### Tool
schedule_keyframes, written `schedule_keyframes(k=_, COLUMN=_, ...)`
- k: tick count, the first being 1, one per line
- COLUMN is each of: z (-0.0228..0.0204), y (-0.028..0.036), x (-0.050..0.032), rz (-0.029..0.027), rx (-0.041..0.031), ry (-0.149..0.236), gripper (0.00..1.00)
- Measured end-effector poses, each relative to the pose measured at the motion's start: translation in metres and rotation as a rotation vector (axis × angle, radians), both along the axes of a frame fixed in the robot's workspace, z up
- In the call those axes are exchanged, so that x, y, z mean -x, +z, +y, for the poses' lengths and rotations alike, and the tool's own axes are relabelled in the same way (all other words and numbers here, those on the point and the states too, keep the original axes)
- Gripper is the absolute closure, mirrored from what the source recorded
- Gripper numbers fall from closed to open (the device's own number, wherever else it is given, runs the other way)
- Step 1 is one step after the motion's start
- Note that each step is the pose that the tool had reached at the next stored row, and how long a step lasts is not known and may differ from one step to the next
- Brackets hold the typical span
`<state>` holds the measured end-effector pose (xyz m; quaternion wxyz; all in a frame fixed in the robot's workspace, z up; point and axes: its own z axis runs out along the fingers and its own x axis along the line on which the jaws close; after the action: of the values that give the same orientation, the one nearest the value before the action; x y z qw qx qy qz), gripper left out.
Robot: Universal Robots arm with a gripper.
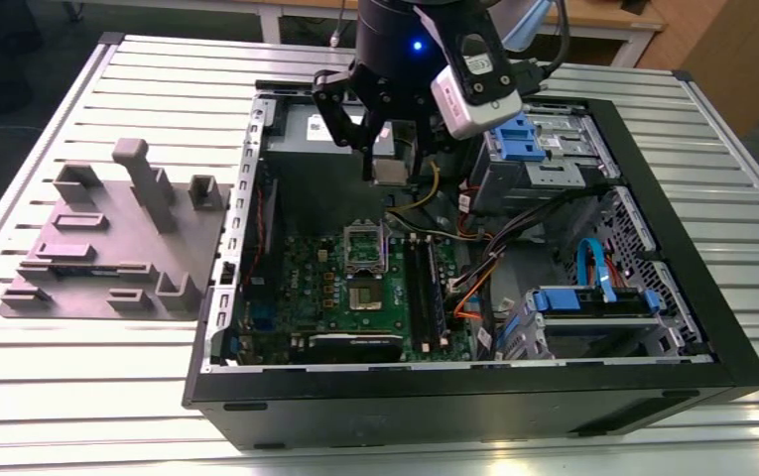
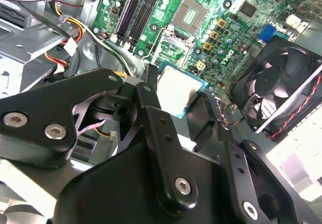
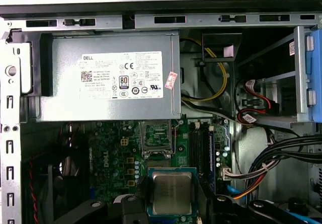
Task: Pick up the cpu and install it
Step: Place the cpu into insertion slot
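Note:
My gripper (image 1: pixel 390 167) hangs over the far part of the open computer case (image 1: pixel 696 327), shut on the cpu (image 1: pixel 390 175), a small flat square chip with a silvery top. In both wrist views the cpu (image 3: pixel 172 193) (image 2: pixel 178 90) sits between black fingers (image 2: pixel 146 90), above the green board (image 1: pixel 313 283). The board's socket (image 1: pixel 367 295) lies below and nearer the case's front, with its metal frame (image 1: pixel 362 246) raised. In the first wrist view the socket (image 3: pixel 157 135) shows beyond the chip.
A grey power supply (image 3: pixel 105 78) fills the case's far corner beside the gripper. A black fan (image 2: pixel 279 90) sits by the board. Blue drive bays (image 1: pixel 525 134) and loose cables (image 1: pixel 485 263) crowd the exterior view's right. A grey block (image 1: pixel 114 238) with slots stands outside the case.

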<state>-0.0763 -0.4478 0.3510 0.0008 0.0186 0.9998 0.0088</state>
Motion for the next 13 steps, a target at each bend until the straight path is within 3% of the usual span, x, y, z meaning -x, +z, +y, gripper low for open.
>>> schedule_keyframes(k=13, z=-0.0031, y=-0.0059, x=0.0, rz=0.0005, rx=0.0001, ry=0.0, gripper=0.53)
